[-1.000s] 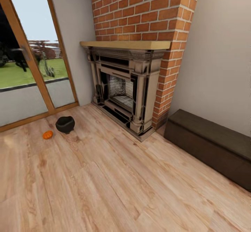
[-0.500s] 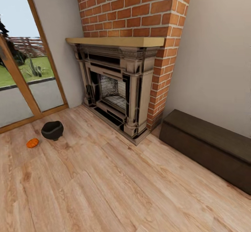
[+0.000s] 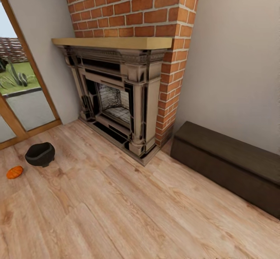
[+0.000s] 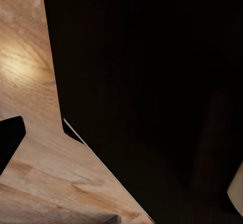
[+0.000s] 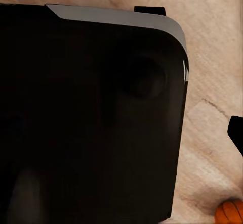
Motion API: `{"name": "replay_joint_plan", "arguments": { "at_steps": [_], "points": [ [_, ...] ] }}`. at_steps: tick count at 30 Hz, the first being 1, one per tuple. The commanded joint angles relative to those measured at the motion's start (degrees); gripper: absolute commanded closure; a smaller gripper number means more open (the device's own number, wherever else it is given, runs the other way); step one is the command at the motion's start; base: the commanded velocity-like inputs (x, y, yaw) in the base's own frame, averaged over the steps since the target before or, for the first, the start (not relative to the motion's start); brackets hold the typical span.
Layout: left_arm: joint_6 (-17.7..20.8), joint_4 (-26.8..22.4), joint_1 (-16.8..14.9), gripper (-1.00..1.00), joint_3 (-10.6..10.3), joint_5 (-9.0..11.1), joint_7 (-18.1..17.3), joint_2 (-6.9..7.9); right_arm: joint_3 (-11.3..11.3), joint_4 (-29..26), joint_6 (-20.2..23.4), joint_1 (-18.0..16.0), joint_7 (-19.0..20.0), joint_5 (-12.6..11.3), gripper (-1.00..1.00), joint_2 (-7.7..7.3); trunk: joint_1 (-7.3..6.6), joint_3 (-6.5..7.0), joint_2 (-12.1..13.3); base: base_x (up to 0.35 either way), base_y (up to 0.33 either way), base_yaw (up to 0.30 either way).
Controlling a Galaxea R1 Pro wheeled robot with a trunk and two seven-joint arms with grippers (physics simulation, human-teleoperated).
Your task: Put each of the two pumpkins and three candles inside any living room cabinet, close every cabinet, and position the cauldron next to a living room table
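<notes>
At the far left edge of the head view, low down, one pumpkin (image 3: 14,172) is seen on the wood floor (image 3: 116,212), and just beside it, up and to the right, one black cauldron (image 3: 40,154) stands on the floor, a little apart from it. A glass door (image 3: 19,95) at the left edge is cut off by the frame. In the middle a fireplace (image 3: 116,95) is set in a brick chimney (image 3: 132,6). At the right, one long dark-brown cabinet (image 3: 229,165) stands against the wall, and its far end is cut off by the right edge; no open front can be seen on it. Since the earlier pictures the whole view has slid, so the camera has turned to the right; the pumpkin and cauldron are now drawn nearer the left edge. In the left wrist view most is dark and cannot be made out. In the right wrist view a big black shape hides much, and part of an orange pumpkin (image 5: 230,211) is cut off at the lower right corner. Whether the fingers of either gripper are spread or pressed together cannot be told.
</notes>
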Motion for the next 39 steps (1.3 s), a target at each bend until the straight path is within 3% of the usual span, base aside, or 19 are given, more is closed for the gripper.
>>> {"name": "replay_joint_plan", "arguments": {
  "at_steps": [1, 19, 39],
  "points": [
    [0.0, 0.0, 0.0, -1.0, 0.0, 0.0, 0.0, -0.01, 0.0, 0.0, 0.0, 0.0, 0.0, 0.0, -1.0, 0.0, 0.0, -0.07, 0.0, 0.035, 0.0, -0.19],
    [0.0, -0.1, 0.0, -1.0, 0.0, 0.1, 0.0, 0.01, -0.4, -0.2, 0.0, 0.0, 0.3, -0.4, -1.0, -0.48, 0.0, -1.14, 0.0, 0.003, 0.0, -0.218],
    [0.0, -0.1, 0.0, -1.0, 0.1, 0.1, 0.1, -0.02, -0.4, -0.8, 0.0, 0.0, 0.4, -0.4, -1.0, -0.79, 0.0, -0.69, 0.0, 0.0, 0.0, -0.277]
  ]
}}
